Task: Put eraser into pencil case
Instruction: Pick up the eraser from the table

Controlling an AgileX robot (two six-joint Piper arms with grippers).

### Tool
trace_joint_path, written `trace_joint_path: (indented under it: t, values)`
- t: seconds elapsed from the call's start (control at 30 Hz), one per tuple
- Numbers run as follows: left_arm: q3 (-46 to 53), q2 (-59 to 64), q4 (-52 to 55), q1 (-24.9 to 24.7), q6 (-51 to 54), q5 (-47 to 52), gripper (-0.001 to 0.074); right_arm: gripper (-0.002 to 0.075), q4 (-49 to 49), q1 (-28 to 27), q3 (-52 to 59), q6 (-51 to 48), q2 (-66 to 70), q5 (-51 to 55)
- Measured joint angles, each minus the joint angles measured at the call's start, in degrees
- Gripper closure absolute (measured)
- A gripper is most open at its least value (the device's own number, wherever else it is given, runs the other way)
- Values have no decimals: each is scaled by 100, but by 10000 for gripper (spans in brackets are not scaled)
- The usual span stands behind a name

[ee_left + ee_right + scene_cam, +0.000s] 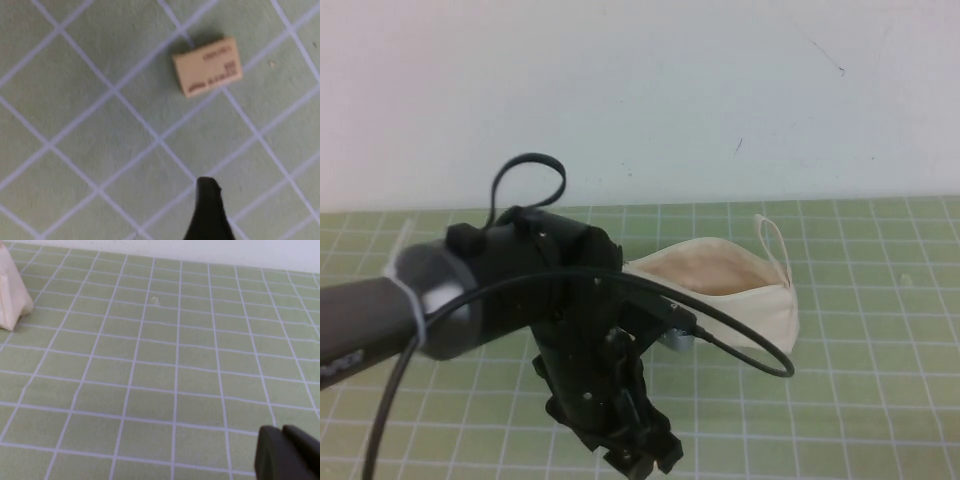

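table (880,400): one green gridded mat surface filling the lower half of the high view, nothing else lying around on it that I can spot besides the pencil case and eraser

left arm: big black thing hogging the left and centre of the high view, with the left gripper (638,455) pointing down at the bottom centre edge. Only one dark fingertip pokes into the bottom of the left wrist view, so honestly can't tell whether its fingers are open or closed

pencil case (745,290): one, cream pouch, centre-right of the high view just behind the arm, mouth gaping so the beige lining shows, loop strap sticking up at its right end

right gripper (287,455): just a dark lump in the lower right corner of the right wrist view, parked over bare mat, can't tell the finger state either

eraser (207,66): one, little tan block, upper right of the left wrist view, flat on the mat, apart from the fingertip

progress: pretty much the start I'd say. Eraser not picked up yet, case already open, so grab, carry and drop are all left
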Motion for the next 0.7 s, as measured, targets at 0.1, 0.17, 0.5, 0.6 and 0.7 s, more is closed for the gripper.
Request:
trace_joint_path:
  t: [0.1, 0.17, 0.5, 0.6, 0.7]
  values:
    - [-9, 196, 0, 0, -204, -347, 290, 727, 0, 0, 0, 0, 0, 0]
    - [-9, 312, 0, 0, -336, -634, 284, 727, 0, 0, 0, 0, 0, 0]
    - [-40, 778, -119, 0, -506, -1240, 281, 727, 0, 0, 0, 0, 0, 0]
    - [-40, 908, -119, 0, -564, -1293, 281, 727, 0, 0, 0, 0, 0, 0]
    - [-40, 1019, -119, 0, -628, -1316, 281, 727, 0, 0, 0, 0, 0, 0]
